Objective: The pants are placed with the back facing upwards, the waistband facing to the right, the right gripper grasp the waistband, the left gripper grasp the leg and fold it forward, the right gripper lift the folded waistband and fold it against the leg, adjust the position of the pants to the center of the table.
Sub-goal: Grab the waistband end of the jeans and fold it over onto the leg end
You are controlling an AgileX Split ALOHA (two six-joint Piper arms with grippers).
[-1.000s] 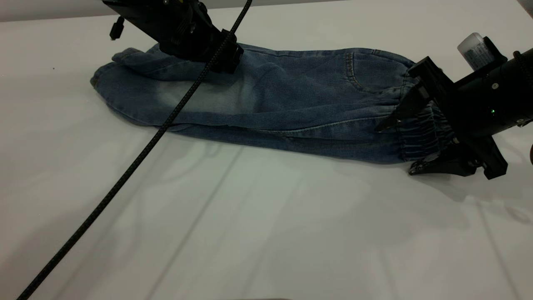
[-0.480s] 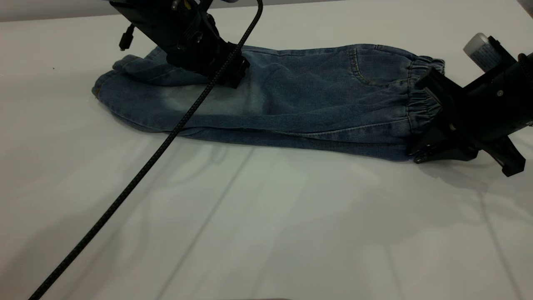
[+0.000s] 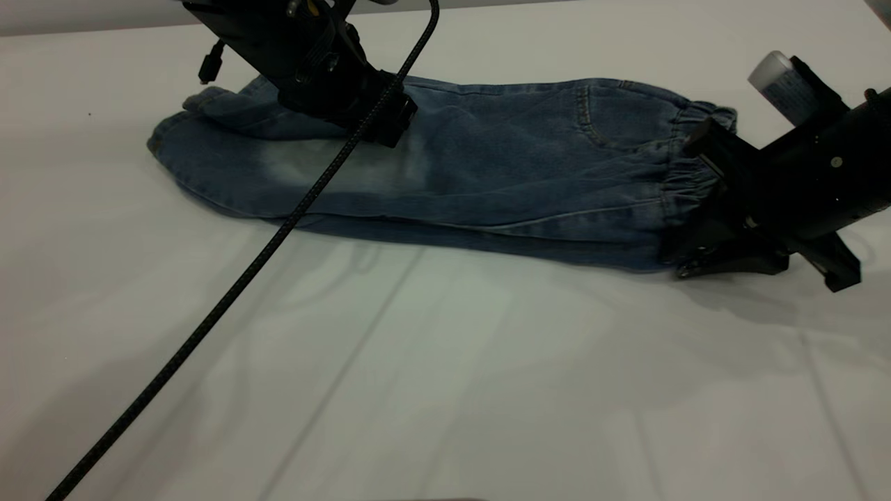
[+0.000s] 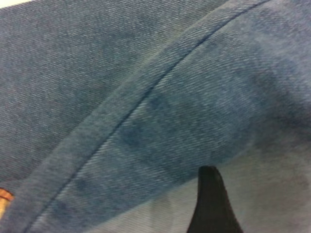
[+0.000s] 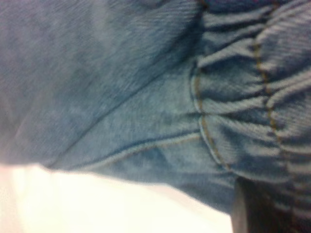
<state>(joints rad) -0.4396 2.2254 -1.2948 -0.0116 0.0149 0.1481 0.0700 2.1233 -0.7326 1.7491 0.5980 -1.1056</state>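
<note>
The blue denim pants lie folded lengthwise across the far half of the table, with a faded pale patch on the top layer. The gathered waistband points right. My right gripper is shut on the waistband, its lower finger resting on the table; up close, the puckered waistband fills the right side of the right wrist view. My left gripper sits low on the leg end, near the patch. The printed leg is mostly hidden; only an orange sliver shows in the left wrist view.
A black braided cable runs diagonally from the left arm over the pants down to the table's front left corner. A white cylinder rides on the right arm. The table's far edge lies just behind the pants.
The right gripper, wide open around the waistband a second ago, has closed on it and nudged the pants slightly left. The left gripper shifted a little toward the table's near edge, then held still.
</note>
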